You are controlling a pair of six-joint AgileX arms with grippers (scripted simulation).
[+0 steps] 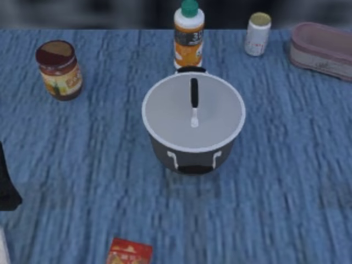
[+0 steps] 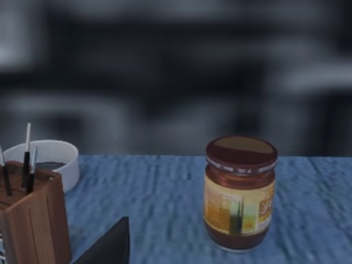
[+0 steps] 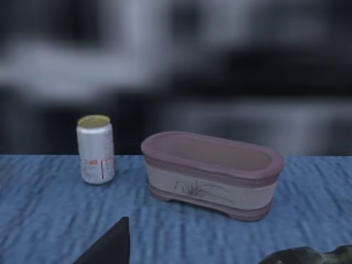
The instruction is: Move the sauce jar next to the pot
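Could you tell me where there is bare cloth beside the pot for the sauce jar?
Bare cloth lies left of the pot, between it and the sauce jar, and on its right. Behind it the orange-labelled bottle crowds the rim.

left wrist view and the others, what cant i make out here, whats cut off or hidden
- Left gripper: left wrist view shows only a dark tip at the edge; open or shut unclear.
- Right gripper: same in right wrist view.
- Knife block: cut off in left wrist view.
- Sauce jar label: too blurred to read.
- Red packet: cut by top view's lower edge.
- Pot contents: hidden under its lid.
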